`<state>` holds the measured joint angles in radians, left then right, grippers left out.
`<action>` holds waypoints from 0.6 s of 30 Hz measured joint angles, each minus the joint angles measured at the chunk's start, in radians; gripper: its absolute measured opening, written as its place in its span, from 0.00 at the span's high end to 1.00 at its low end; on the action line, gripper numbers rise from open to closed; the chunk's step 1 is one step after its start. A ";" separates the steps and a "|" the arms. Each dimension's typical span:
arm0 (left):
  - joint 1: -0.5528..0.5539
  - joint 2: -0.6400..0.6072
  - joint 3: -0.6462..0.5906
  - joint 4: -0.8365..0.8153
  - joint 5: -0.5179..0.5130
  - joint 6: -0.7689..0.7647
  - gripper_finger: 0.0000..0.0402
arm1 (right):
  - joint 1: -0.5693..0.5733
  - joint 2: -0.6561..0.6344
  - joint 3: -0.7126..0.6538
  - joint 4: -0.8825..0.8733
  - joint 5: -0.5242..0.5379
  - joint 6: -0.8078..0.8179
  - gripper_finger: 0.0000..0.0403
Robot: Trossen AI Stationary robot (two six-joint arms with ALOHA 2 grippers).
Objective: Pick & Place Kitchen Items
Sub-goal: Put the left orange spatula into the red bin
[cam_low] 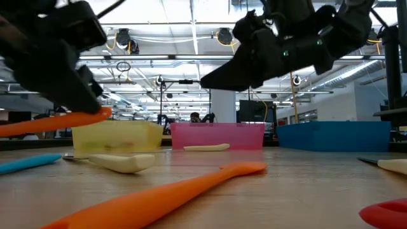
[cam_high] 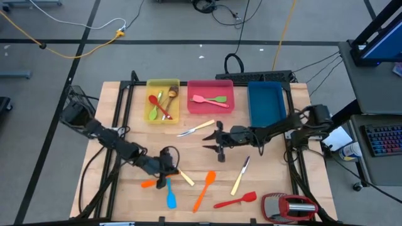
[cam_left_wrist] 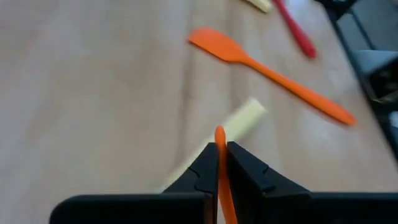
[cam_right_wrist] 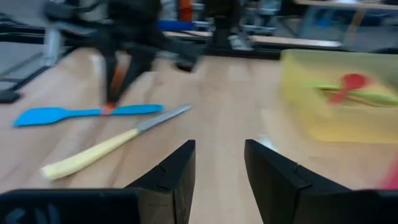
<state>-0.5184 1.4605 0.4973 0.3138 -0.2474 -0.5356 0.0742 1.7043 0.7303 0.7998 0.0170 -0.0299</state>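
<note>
Left gripper: fingers are clamped on a small orange utensil, which is held clear of the table above its front-left part; in the low view the utensil is seen lifted off the wood.
Right gripper: held above the table's middle, fingers apart, nothing between them.
Cream-handled knife: lying just beside the left gripper, apparently under it in part.
Blue spatula: flat near the front edge, by the left gripper.
Long orange spatula: flat near the front edge, around its middle.
Red spatula: near the front edge, toward the right.
Second knife: right of centre.
Third knife: in front of the trays.
Yellow tray: back edge, several utensils inside.
Pink tray: a pink and a green spatula inside.
</note>
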 joint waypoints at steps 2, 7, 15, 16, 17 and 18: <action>0.040 0.000 0.000 0.001 -0.008 0.027 0.94 | 0.001 0.058 0.000 0.085 -0.064 0.002 0.68; 0.123 -0.001 0.001 0.003 -0.024 0.112 0.94 | 0.012 0.206 0.011 0.257 -0.101 0.058 0.68; 0.224 -0.001 0.002 0.102 -0.053 0.243 0.94 | 0.026 0.396 0.157 0.280 -0.102 0.113 0.68; 0.230 -0.001 0.002 0.114 -0.053 0.261 0.94 | 0.026 0.416 0.179 0.281 -0.101 0.122 0.68; 0.237 -0.001 0.002 0.128 -0.053 0.276 0.94 | 0.026 0.432 0.199 0.282 -0.101 0.126 0.68; 0.244 -0.001 0.002 0.140 -0.053 0.290 0.94 | 0.024 0.443 0.216 0.280 -0.101 0.126 0.68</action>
<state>-0.2746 1.4593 0.4995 0.4538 -0.3005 -0.2454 0.0985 2.1477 0.9465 1.0796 -0.0840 0.0961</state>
